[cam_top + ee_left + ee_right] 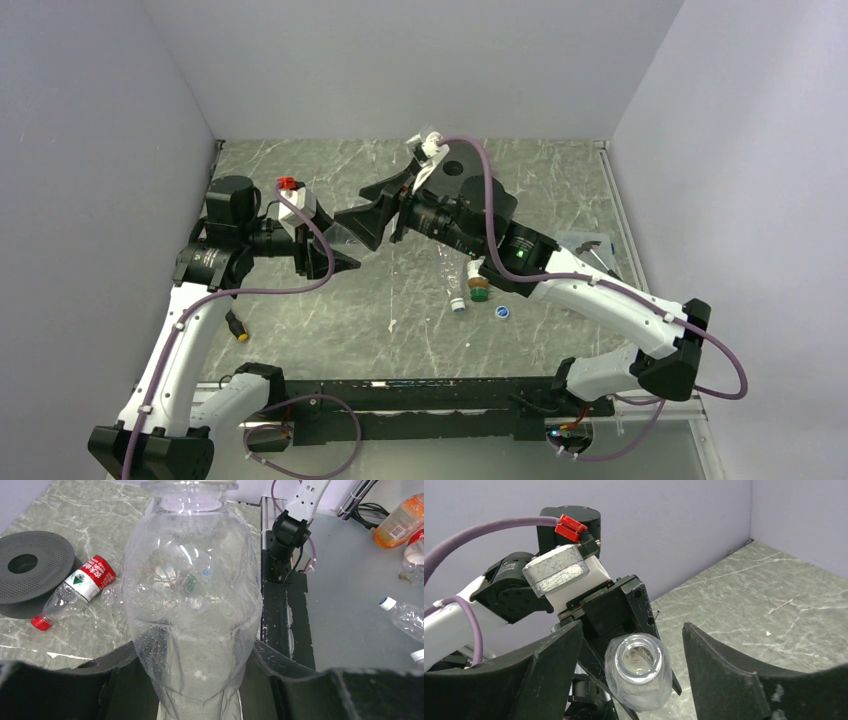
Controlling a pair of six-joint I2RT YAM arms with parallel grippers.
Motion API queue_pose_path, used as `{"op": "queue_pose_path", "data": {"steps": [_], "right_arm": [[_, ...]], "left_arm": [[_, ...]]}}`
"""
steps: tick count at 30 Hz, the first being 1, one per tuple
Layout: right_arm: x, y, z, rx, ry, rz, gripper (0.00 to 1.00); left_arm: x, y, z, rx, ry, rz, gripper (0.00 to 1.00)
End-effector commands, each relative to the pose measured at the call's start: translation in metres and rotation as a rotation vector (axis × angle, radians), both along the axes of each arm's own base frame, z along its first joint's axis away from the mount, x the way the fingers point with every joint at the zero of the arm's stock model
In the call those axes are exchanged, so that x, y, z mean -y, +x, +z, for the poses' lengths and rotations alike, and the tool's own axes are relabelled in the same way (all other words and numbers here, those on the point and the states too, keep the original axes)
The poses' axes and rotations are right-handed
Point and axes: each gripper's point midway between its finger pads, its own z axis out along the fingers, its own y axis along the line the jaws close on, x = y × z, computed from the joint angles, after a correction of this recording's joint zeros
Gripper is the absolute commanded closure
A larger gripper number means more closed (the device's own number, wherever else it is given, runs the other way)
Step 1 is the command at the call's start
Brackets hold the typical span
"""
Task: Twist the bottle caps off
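Observation:
My left gripper [335, 252] is shut on the lower part of a plain clear bottle [192, 595] and holds it in the air over the left of the table. In the right wrist view the bottle's mouth [640, 661] is bare, with no cap on it. My right gripper [631, 640] is open, its fingers on either side of the mouth and apart from it. The red-labelled bottle [75, 587] lies capped on the table. The amber bottle [478, 282] with a green cap and a clear bottle [453, 278] with a blue cap lie mid-table.
A loose blue cap [502, 312] lies near the amber bottle. A black perforated disc [27, 567] sits beside the red-labelled bottle. More bottles [405, 620] and an orange bottle [402, 517] lie on a grey surface beyond the table's near rail [282, 610].

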Motion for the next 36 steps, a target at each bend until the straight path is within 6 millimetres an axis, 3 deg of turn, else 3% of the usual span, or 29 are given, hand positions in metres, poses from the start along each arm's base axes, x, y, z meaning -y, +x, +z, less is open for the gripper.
{"op": "queue_pose_path", "data": {"steps": [1,6,10,11,12,13,14,17,21,26,29,33,36], "right_arm": [[-0.004,0.002,0.022,0.051,0.027,-0.023,0.28],[-0.003,0.008,0.007,0.041,-0.006,-0.053,0.44],[-0.001,0.014,0.001,0.040,-0.029,-0.092,0.77],[0.001,0.017,0.000,0.044,-0.034,-0.109,0.83],[0.001,0.020,-0.001,0.053,-0.044,-0.120,0.88],[0.003,0.024,0.000,0.066,-0.054,-0.138,0.90],[0.004,0.027,0.001,0.081,-0.065,-0.155,0.91],[0.005,0.039,0.004,0.131,-0.100,-0.194,0.93],[0.010,0.065,-0.013,0.152,-0.178,-0.239,0.95],[0.014,0.114,-0.043,0.167,-0.256,-0.313,0.96],[0.003,0.152,-0.067,0.172,-0.308,-0.353,0.97],[-0.011,0.202,-0.094,0.151,-0.351,-0.397,0.98],[-0.022,0.227,-0.110,0.144,-0.371,-0.418,0.98]], "left_arm": [[0.002,-0.004,0.014,0.033,-0.033,-0.017,0.72],[0.001,-0.005,0.018,0.031,-0.038,-0.013,0.72],[0.001,-0.001,0.019,0.018,-0.041,0.012,0.65],[0.001,0.002,0.019,0.008,-0.039,0.034,0.49],[0.000,0.005,0.019,0.003,-0.036,0.055,0.21],[-0.001,0.007,0.019,-0.002,-0.030,0.072,0.03],[-0.002,0.009,0.018,-0.005,-0.023,0.087,0.01],[-0.007,0.013,0.015,-0.025,0.007,0.154,0.01],[-0.022,0.022,0.014,-0.054,0.055,0.320,0.01],[-0.059,0.040,0.008,-0.102,0.152,0.635,0.01],[-0.076,0.047,-0.006,-0.165,0.219,0.747,0.00],[-0.074,0.045,-0.022,-0.268,0.269,0.730,0.00],[-0.069,0.039,-0.024,-0.299,0.262,0.692,0.01]]}}
